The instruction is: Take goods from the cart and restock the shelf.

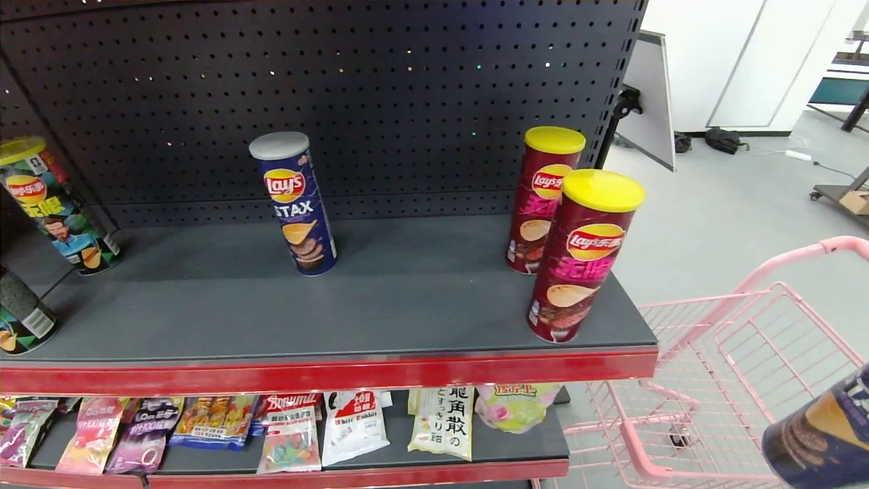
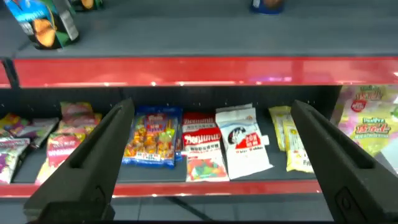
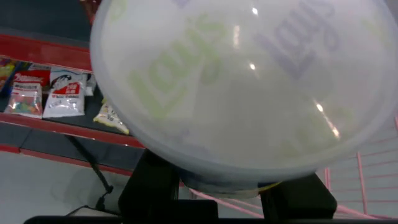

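Partly stocked, the shelf [image 1: 421, 299] awaits the blue chip can [image 1: 825, 435] pinched by the right gripper [image 3: 227, 190] near the cart [image 1: 840, 246]; left gripper [image 2: 211, 155] spread, empty.

blue can [image 1: 825, 441] cropped at corner, lid [image 3: 242, 81] blurred

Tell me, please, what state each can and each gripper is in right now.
left gripper, open, holding nothing.
right gripper, shut on the dark can.
dark can, held, lid on.
blue can, upright on the shelf, lid on.
front red can, upright at the shelf's right end, lid on.
rear red can, upright behind it, lid on.
green can, upright at the shelf's left end, lid on.
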### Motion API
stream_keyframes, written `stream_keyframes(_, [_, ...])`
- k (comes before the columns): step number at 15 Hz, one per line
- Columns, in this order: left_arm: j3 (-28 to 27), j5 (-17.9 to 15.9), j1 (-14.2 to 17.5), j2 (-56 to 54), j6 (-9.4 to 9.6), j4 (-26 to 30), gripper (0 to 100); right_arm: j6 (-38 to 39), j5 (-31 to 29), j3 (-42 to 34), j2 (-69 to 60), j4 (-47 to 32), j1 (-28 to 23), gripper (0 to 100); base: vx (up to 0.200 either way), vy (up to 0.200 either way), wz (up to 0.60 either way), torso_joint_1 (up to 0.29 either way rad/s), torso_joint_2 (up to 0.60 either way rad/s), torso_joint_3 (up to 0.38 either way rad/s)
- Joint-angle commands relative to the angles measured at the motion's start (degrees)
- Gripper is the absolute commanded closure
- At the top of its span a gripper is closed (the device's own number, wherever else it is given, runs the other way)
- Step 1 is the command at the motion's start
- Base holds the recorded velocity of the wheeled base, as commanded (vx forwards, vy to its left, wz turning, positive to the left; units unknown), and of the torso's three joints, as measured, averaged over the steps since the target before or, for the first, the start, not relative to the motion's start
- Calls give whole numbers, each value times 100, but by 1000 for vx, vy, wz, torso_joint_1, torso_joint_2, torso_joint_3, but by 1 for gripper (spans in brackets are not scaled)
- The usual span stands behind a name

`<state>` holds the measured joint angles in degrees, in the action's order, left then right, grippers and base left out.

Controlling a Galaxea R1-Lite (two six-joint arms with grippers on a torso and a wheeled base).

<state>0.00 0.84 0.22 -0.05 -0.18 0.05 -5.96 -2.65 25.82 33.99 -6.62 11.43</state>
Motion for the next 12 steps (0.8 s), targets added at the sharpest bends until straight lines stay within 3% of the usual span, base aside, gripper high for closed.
stream_keyframes(1, [0,4,-4,5,1,4,0,7,115,-235,-516,38,43,100,0,200,0,-17,-7,7])
stream_keyframes(10, [0,4,-4,5,1,4,0,-19,361,-701,-1351,-6,43,100,0,200,0,3,2,0])
stream_keyframes(12, [0,4,-4,5,1,4,0,-19,396,-701,-1368,-15,43,100,0,0,0,0,0,0])
